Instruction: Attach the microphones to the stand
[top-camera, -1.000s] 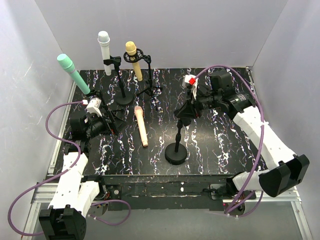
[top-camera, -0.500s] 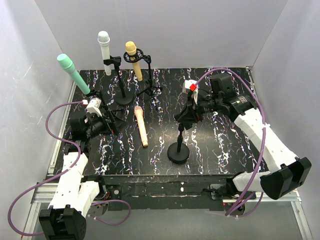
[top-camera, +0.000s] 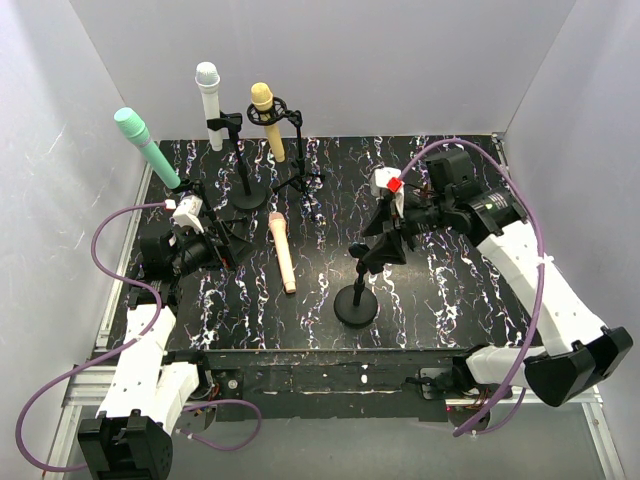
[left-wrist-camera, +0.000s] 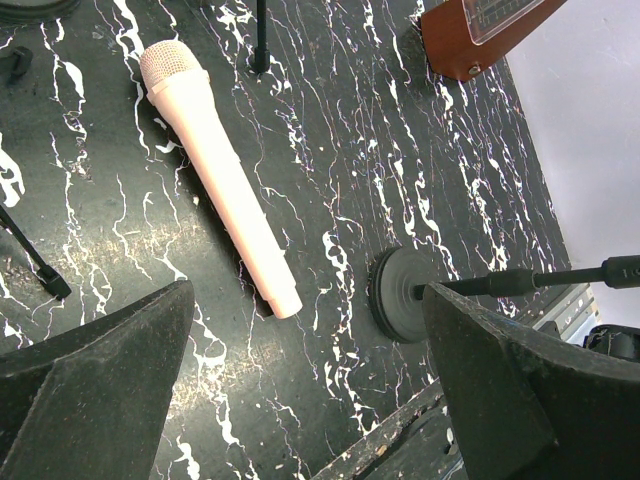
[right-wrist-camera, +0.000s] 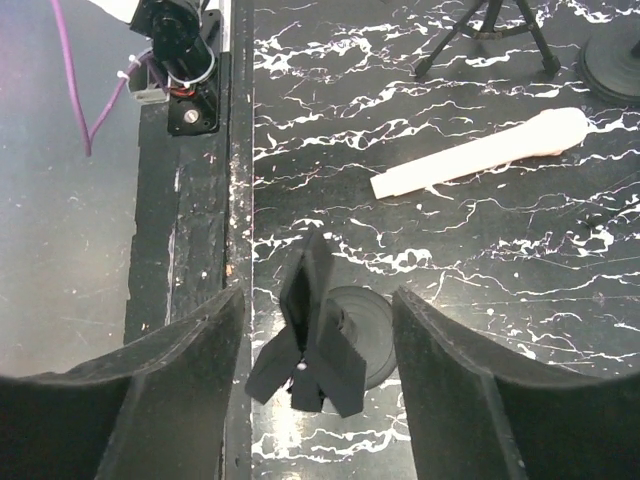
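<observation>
From above, the left gripper (top-camera: 226, 254) sits over the left part of the marbled table (top-camera: 450, 300), its jaws spread wide and holding nothing. The peach-pink microphone (top-camera: 282, 252) lies flat just off its fingertips. Behind this gripper the mint microphone (top-camera: 147, 147) slants up from a holder, and farther beyond it the white microphone (top-camera: 209, 103) and the yellow microphone (top-camera: 267, 120) stand in theirs. The right gripper (top-camera: 386, 238) is at the top of the empty stand (top-camera: 355, 300), its jaws parted on either side of the black clip (top-camera: 378, 252) and not clamped on it. In the left wrist view the two dark fingers (left-wrist-camera: 100, 390) fill the bottom corners, wide apart, with nothing between them. The peach-pink microphone lies ahead, nearer the left finger, its tail end towards the gripper and its head farther off. Just past the right finger's tip is the stand's round base (left-wrist-camera: 398, 295), and far ahead to the right shows a corner of a brown metronome (left-wrist-camera: 470, 35). In the right wrist view the fingers (right-wrist-camera: 470, 400) stand apart with the clip tilted between them. There is a clear gap on the right, but whether its lower corner touches the left finger cannot be told. The base sits under the clip. The peach-pink microphone lies ahead and to the right, well apart from this gripper.
</observation>
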